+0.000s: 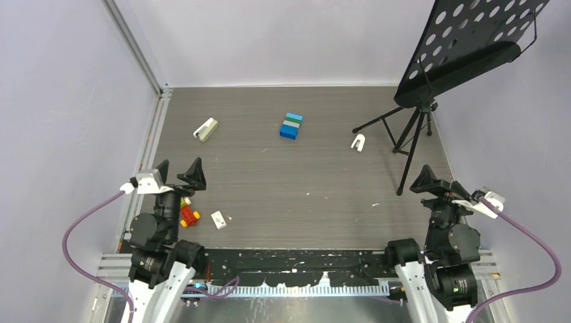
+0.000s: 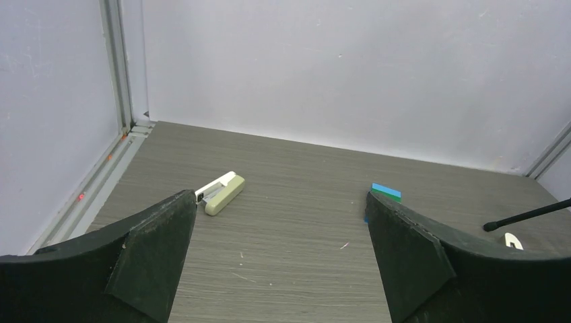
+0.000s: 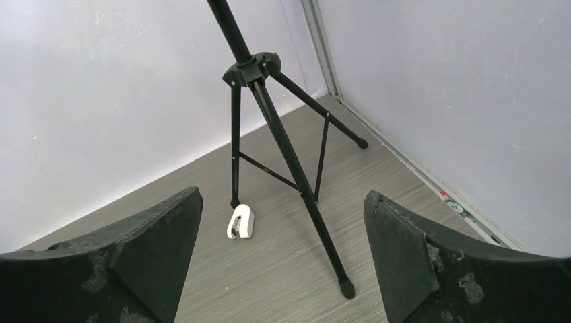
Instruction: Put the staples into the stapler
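between pale lilac walls [image 1: 283, 40], the grey wood-grain table [image 1: 303, 188] bears the stapler [image 1: 206, 129], with left fingers [image 2: 151, 256] and right fingers [image 3: 155, 256] spread wide.

**Two-arm robot: bodywork**

- Left claw [image 1: 179, 168]: two black, wedge-shaped left fingers [image 2: 151, 252] with matte, smooth faces.
- Right claw [image 1: 441, 183]: same pattern, but the right fingers [image 3: 411, 262] are scuffed and pitted with pale specks.
- Left wrist housing [image 1: 149, 180] and right wrist housing [image 1: 490, 200]: small white blocks.
- Left cable [image 1: 75, 232] and right cable [image 1: 535, 245]: thick, purple, each running in a loop from the wrist housing.
- Motor casings [image 1: 149, 232]: black and rounded, stacked along each arm.
- Lower shells [image 1: 158, 296]: white, near the bases.
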Available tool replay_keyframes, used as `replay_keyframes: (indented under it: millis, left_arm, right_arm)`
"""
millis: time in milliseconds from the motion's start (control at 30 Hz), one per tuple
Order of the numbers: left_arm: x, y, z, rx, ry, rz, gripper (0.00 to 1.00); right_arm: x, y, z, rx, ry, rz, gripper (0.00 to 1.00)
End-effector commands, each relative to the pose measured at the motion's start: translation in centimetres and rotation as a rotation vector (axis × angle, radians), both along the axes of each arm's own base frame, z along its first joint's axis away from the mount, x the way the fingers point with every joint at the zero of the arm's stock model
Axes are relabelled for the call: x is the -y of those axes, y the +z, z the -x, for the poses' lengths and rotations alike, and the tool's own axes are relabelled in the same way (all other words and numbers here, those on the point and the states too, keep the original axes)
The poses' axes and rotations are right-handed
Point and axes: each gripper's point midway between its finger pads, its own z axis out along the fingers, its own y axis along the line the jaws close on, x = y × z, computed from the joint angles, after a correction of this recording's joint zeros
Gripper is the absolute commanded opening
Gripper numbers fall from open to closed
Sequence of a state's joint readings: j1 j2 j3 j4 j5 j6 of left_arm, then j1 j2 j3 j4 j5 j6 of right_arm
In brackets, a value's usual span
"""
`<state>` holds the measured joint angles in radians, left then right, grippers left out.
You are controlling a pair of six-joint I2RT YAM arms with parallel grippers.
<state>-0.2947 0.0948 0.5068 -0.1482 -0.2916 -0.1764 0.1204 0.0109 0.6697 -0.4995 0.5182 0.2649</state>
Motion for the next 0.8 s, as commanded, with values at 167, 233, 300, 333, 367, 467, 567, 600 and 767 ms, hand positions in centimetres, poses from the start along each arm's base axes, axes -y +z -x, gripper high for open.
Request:
replay_keyframes:
  millis: [167,233,300,333,367,467,567,600,767]
  left_arm:
    - [0.1,0.9,0.1,0.01,-0.007,0.006,1.0]
    - [0.1,0.8,0.1,0.009,-0.006,0.007,1.0]
    - [0.1,0.8,0.1,0.008,-0.004,0.007,1.0]
    - [0.1,0.8,0.0,0.007,-0.004,0.007,1.0]
    - [0.1,0.7,0.0,0.005,-0.005,0.007,1.0]
    - [0.1,0.7,0.0,0.003,-0.004,0.007,1.0]
    - [0.1,0.7,-0.1,0.002,-0.002,0.009,1.0]
    - [0.0,0.7,0.0,0.002,0.0,0.01,1.0]
    - [-0.1,0.8,0.2,0.01,0.004,0.017,1.0]
  right_arm:
    - [-0.5,1.3,0.3,0.043,0.03,-0.022,0.94]
    - [-0.9,1.0,0.0,0.017,0.053,-0.027,0.94]
    - [-1.4,0.7,-0.2,-0.039,0.078,-0.028,0.94]
    - [-1.6,0.4,-0.3,-0.078,0.088,-0.029,0.94]
    - [-1.9,0.0,-0.5,-0.119,0.104,-0.031,0.94]
    - [-3.6,-1.5,-1.1,-0.258,0.185,-0.063,0.94]
    - [-5.3,-3.1,-1.5,-0.377,0.244,-0.167,0.94]
    - [-6.3,-3.8,-1.8,-0.43,0.289,-0.2,0.95]
    - [-10.3,-5.9,-2.6,-0.622,0.415,-0.401,0.94]
